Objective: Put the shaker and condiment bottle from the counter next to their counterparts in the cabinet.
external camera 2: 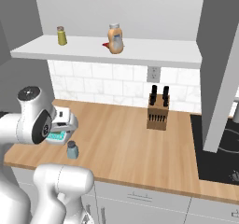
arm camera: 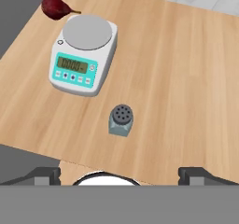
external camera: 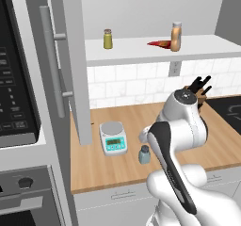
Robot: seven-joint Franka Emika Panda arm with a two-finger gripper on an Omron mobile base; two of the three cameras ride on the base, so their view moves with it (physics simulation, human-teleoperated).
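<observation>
Shaker (arm camera: 121, 120) stood upright on worktop (arm camera: 186, 87), near front edge, just right of scale (arm camera: 84, 55). Tool (arm camera: 119, 174) hovered above, jaws wide apart, empty. Shaker looked small, light, rigid, maybe slick; best pinched across body below cap.

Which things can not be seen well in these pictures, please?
- Red bottle: right base view, mostly behind the orange bottle; little shows.
- Scale: right base view, mostly behind the arm.
- Scale display: hand view, digits too blurred to read.
- Fingers: hand view, cut off by the bottom edge.
</observation>
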